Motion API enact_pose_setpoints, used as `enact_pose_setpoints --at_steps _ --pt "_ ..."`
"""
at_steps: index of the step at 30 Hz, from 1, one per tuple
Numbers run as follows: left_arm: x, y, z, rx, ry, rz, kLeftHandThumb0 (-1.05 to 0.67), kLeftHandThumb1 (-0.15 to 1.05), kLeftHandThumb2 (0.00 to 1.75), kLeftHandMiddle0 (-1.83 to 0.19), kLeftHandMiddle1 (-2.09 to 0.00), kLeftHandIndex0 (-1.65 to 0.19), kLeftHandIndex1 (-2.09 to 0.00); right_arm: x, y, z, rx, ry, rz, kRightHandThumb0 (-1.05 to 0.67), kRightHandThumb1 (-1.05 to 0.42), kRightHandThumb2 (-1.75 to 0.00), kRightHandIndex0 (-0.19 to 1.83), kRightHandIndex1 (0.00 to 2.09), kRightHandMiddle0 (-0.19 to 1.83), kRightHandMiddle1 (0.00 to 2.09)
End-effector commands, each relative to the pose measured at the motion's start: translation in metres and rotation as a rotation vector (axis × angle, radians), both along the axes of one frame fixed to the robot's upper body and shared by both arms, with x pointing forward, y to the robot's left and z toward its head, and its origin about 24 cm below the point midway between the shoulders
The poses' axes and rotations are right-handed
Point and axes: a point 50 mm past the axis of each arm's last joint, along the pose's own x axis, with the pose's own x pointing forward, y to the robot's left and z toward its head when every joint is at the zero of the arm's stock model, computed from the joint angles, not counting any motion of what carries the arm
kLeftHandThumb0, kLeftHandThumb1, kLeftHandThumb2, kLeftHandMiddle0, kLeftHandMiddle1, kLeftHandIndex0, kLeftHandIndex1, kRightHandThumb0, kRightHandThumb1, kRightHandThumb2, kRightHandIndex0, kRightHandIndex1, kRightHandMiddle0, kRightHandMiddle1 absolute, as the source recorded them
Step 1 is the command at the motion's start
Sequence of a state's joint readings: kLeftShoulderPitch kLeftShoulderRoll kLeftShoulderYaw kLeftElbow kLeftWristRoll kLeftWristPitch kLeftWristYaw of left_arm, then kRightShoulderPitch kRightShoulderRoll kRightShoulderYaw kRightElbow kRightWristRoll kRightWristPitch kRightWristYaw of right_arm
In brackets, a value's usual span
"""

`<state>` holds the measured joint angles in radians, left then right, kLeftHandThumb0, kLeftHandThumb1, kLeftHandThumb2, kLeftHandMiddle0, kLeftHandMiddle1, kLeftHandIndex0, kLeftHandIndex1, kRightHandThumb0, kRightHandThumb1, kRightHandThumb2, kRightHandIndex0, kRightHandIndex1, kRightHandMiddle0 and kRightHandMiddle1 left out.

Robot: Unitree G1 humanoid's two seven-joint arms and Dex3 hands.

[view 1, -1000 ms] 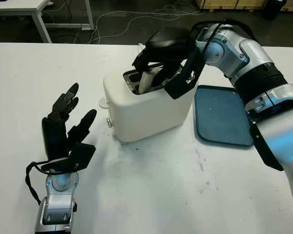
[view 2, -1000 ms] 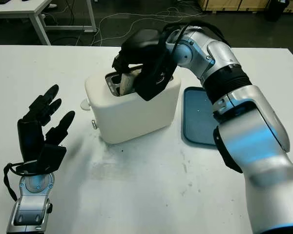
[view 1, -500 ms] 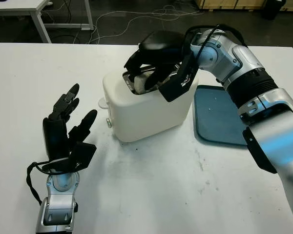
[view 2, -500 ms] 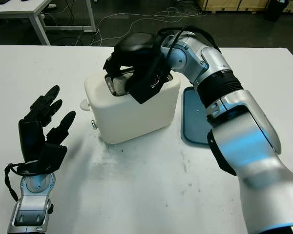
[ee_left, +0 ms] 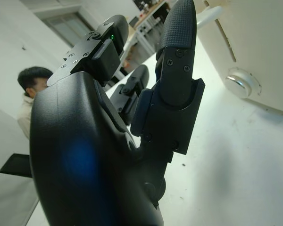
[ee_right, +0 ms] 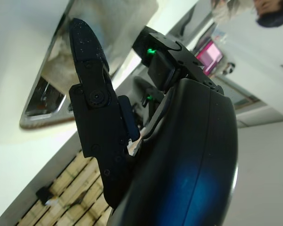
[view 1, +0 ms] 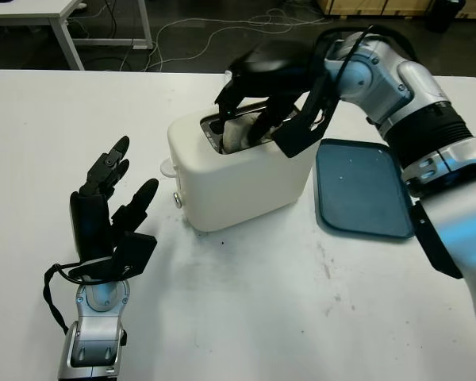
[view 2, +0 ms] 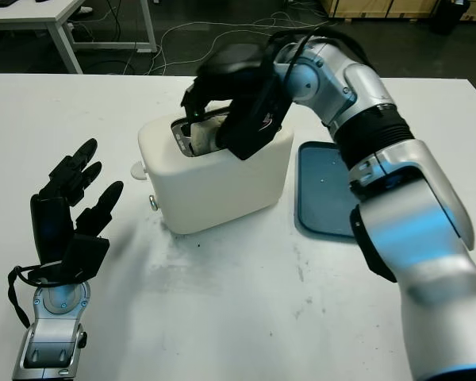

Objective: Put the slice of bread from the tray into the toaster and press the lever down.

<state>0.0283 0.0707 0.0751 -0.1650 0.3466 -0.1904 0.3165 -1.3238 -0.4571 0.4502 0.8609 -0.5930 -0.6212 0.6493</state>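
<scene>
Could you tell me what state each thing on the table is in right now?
Slice of bread: sitting in the toaster slot.
Toaster: upright, top slot open.
Toaster lever: not yet pressed by either hand.
Tray: nothing on it.
Right hand: over the toaster slot, fingers reaching in.
Left hand: open, beside the toaster.

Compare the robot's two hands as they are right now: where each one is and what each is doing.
The right hand is raised over the white toaster, fingers reaching down at its slot, where the bread sits; the left hand is open above the table, apart from the toaster. The right is at work; the left is idle. Both are black three-finger hands.
</scene>
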Motion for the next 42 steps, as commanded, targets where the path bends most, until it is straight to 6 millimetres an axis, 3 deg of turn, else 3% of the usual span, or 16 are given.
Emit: enact_pose_setpoints --at_steps 1,8,16,20,24,27,30,34,38,42 --pt "-0.001 0.0 0.001 0.009 0.005 -0.002 -0.73 0.92 0.21 -0.72 0.0 -0.59 0.0 -0.001 -0.005 0.017 0.015 -0.036 -0.024 -0.69 -0.92 -0.02 0.07 0.7 0.49 0.11" --pt "0.0 -0.001 0.002 0.01 0.01 0.0 -0.73 0.92 0.22 -0.72 0.0 -0.59 0.0 -0.002 -0.013 0.026 0.001 -0.053 -0.065 -0.64 -0.9 0.0 0.13 0.65 0.61 0.09" --pt "-0.001 -0.001 0.001 0.003 0.007 -0.003 -0.73 0.92 0.22 -0.72 0.0 -0.59 0.0 -0.003 -0.015 0.029 0.026 -0.045 -0.071 -0.63 -0.92 -0.01 0.13 0.58 0.57 0.03" --pt "-0.001 0.0 0.001 0.011 -0.003 0.003 -0.72 0.92 0.21 -0.72 0.0 -0.59 0.0 -0.006 -0.026 0.038 0.211 -0.062 -0.052 -0.64 -0.92 -0.02 0.15 0.6 0.56 0.01" --pt "-0.001 0.002 0.002 0.027 -0.024 0.011 -0.72 0.92 0.21 -0.73 -0.01 -0.6 -0.01 -0.011 -0.057 0.034 0.603 -0.129 -0.052 -0.58 -0.92 -0.06 0.27 0.68 0.65 0.06" --pt "0.0 0.006 0.005 0.057 -0.047 0.006 -0.71 0.92 0.2 -0.73 -0.01 -0.6 -0.01 -0.017 -0.09 0.006 0.911 -0.179 -0.099 -0.47 -0.92 -0.1 0.45 0.68 0.74 0.09" --pt "0.001 0.009 0.011 0.104 -0.05 -0.016 -0.72 0.92 0.22 -0.71 0.0 -0.58 0.0 -0.026 -0.117 -0.024 1.085 -0.194 -0.195 -0.37 -0.92 -0.14 0.6 0.5 0.76 0.06" --pt "0.004 0.011 0.021 0.137 -0.067 -0.046 -0.7 0.92 0.19 -0.7 0.0 -0.59 -0.01 -0.048 -0.145 -0.081 1.321 -0.155 -0.346 -0.35 -0.92 -0.22 0.82 0.24 0.81 0.02" --pt "0.006 0.014 0.031 0.244 -0.096 -0.075 -0.69 0.92 0.2 -0.71 -0.01 -0.6 -0.01 -0.079 -0.15 -0.13 1.508 -0.029 -0.448 -0.32 -0.92 -0.27 0.9 0.14 0.83 0.01" --pt "0.007 0.017 0.045 0.359 -0.118 -0.092 -0.64 0.92 0.19 -0.73 -0.01 -0.62 -0.02 -0.106 -0.147 -0.158 1.62 -0.009 -0.553 -0.34 -0.92 -0.27 0.95 0.09 0.85 0.01"
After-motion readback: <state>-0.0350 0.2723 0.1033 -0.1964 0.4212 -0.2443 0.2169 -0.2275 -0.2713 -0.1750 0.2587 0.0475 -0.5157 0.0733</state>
